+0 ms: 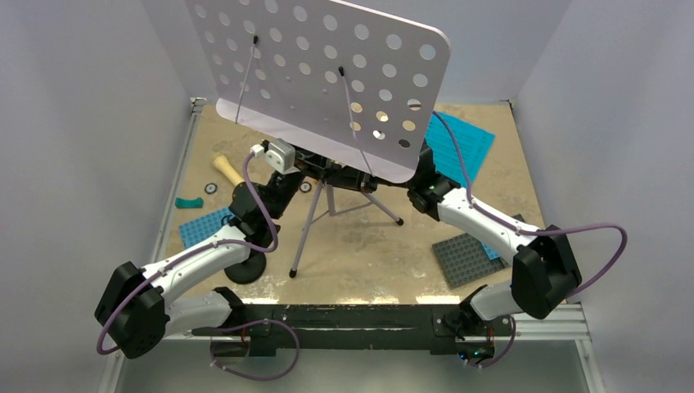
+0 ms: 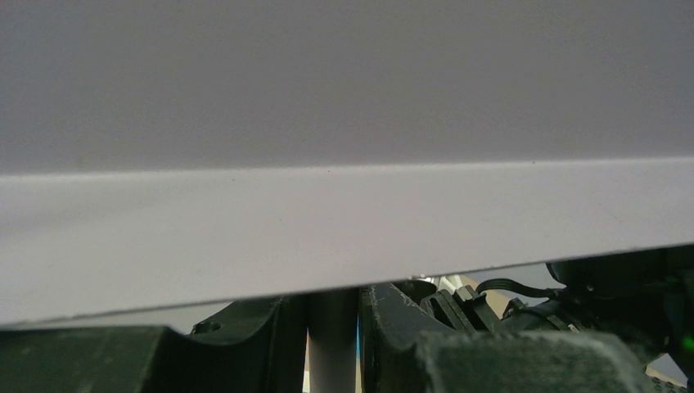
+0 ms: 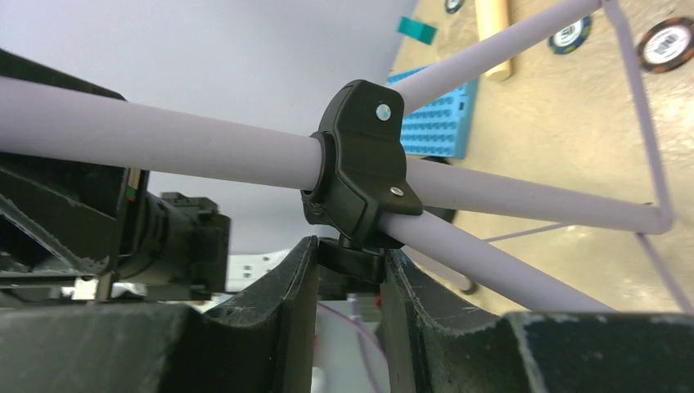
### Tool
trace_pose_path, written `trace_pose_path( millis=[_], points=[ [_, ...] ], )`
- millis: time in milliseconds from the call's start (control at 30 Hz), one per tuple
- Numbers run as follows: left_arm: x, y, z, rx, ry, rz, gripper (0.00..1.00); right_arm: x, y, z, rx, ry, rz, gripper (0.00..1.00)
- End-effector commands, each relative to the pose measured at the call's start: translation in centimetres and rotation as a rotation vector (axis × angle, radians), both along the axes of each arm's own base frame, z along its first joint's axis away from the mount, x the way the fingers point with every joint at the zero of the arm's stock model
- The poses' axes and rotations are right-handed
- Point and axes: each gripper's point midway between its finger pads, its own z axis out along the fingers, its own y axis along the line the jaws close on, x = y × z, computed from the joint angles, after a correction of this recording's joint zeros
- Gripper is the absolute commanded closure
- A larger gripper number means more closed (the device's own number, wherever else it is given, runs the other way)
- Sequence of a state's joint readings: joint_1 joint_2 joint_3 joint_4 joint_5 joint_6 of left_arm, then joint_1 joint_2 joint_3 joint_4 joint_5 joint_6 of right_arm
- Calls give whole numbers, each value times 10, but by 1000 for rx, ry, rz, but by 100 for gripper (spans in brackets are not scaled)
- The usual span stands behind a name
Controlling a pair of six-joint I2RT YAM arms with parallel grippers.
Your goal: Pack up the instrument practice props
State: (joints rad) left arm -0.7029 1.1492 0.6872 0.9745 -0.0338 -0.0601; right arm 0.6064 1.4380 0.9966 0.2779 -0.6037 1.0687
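The lavender hole-punched music stand [image 1: 327,65] stands mid-table on its lavender tripod [image 1: 311,225], its desk tilted and large in the top view. My left gripper [image 1: 315,169] is under the desk, shut on the stand's pole [image 2: 332,344]; the desk [image 2: 344,123] fills the left wrist view. My right gripper [image 1: 372,180] is shut on the black knob [image 3: 353,260] of the tripod collar [image 3: 360,155]. A teal baseplate lies at the back right. The cream toy microphone [image 1: 227,170] lies at the back left. The black round-based mic stand [image 1: 245,268] sits by my left arm.
A blue studded baseplate [image 1: 205,225] lies at the left and a grey one [image 1: 466,258] at the right front. A teal brick [image 1: 188,203] and small round discs [image 1: 211,187] lie near the microphone. White walls close in on three sides.
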Motion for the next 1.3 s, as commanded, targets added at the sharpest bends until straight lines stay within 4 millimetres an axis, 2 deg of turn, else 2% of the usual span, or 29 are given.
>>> trace_pose_path(
  millis=[0, 133, 200, 233, 300, 367, 433, 600, 633, 733, 767, 833, 967, 1133, 1267],
  points=[
    [-3, -23, -75, 164, 174, -81, 100, 29, -24, 38, -124, -343, -122, 100],
    [-2, -24, -76, 164, 176, -79, 100, 16, -19, 43, -30, -292, -77, 100],
    [-2, -23, -76, 166, 176, -77, 100, 9, -15, 46, 39, -242, -27, 69],
    [-2, -23, -76, 167, 174, -76, 100, 6, -14, 49, 83, -200, -16, 58],
    [-3, -22, -76, 169, 176, -74, 100, 4, -13, 53, 142, -155, -6, 47],
    [-3, -22, -76, 169, 175, -74, 100, 4, -13, 56, 181, -129, 0, 43],
    [-3, -22, -76, 169, 176, -72, 100, 4, -12, 59, 202, -119, 6, 43],
    [-3, -23, -75, 166, 177, -78, 100, 6, -9, 60, 189, -117, 19, 51],
    [-3, -23, -75, 166, 177, -78, 100, 7, -10, 60, 184, -116, 16, 53],
    [-3, -23, -76, 168, 178, -79, 100, 9, -8, 56, 163, -109, 18, 72],
    [-3, -24, -76, 168, 177, -81, 100, 10, -7, 55, 160, -105, 21, 73],
    [-3, -24, -77, 173, 178, -83, 100, 10, -5, 53, 152, -100, 34, 72],
    [-1, -23, -79, 179, 182, -74, 100, 12, -3, 53, 136, -97, 47, 62],
    [0, -23, -81, 188, 184, -67, 100, 9, 2, 54, 121, -88, 92, 61],
    [1, -25, -83, 192, 189, -70, 100, 8, 3, 52, 101, -79, 109, 66]
  ],
)
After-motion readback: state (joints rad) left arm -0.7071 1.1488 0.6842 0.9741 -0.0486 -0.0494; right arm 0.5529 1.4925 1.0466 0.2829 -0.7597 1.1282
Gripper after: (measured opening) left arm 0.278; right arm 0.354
